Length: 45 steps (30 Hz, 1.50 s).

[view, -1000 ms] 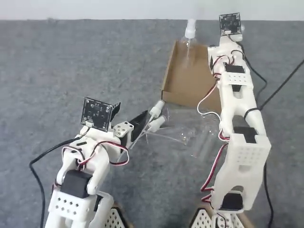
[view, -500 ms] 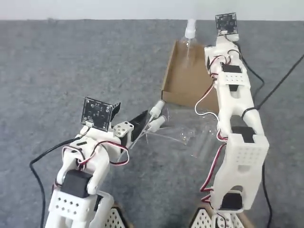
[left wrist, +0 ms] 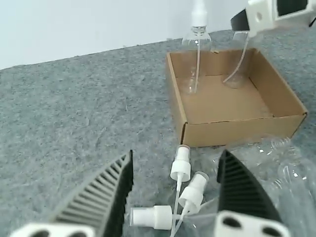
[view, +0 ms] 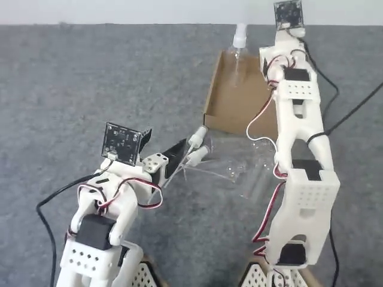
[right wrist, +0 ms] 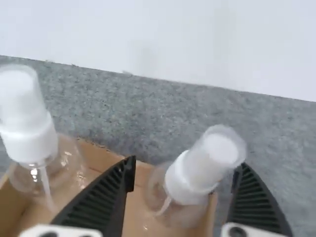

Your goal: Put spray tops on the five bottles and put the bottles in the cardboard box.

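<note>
While the left gripper (left wrist: 177, 157), jaws spread, hovers above loose spray tops (left wrist: 195, 190), the right gripper (right wrist: 185, 165), jaws spread, straddles a boxed bottle (right wrist: 205, 163).

Left hand (left wrist: 177, 153) raised, fingers spread; right arm (view: 299, 119) stretched forward, right hand (right wrist: 185, 168) seemingly parted too.

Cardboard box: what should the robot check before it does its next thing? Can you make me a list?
1. One capped bottle stands in the cardboard box: ok.
2. The second bottle in the box wears its top: ok.
3. The second bottle stands steady by itself: cannot tell.
4. The right gripper is open around that top: ok.
5. The left gripper is open above three loose spray tops: ok.
6. All five bottles are boxed: not ok; bare bottles lie beside the box.
</note>
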Each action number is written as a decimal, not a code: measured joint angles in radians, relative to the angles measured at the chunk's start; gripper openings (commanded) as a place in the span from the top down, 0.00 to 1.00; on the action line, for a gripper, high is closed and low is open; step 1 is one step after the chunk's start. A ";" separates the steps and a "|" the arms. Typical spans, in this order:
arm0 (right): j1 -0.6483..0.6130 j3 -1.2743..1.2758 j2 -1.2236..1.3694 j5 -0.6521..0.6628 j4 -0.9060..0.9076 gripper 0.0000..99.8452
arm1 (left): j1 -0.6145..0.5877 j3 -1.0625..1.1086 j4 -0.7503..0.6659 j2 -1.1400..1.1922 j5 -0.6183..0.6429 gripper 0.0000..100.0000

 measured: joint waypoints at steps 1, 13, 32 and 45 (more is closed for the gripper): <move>0.000 -0.012 -0.014 0.000 0.028 0.75 | 0.000 0.000 0.000 0.000 0.000 0.75; -0.003 -0.023 -0.272 0.000 0.399 0.75 | -0.020 0.000 0.000 0.000 0.000 0.75; -0.006 0.071 -0.605 -0.114 1.163 0.76 | -0.071 0.044 -0.097 0.000 0.000 0.75; -0.189 1.017 -0.936 -0.350 0.704 0.76 | -0.071 0.044 -0.097 0.000 0.000 0.75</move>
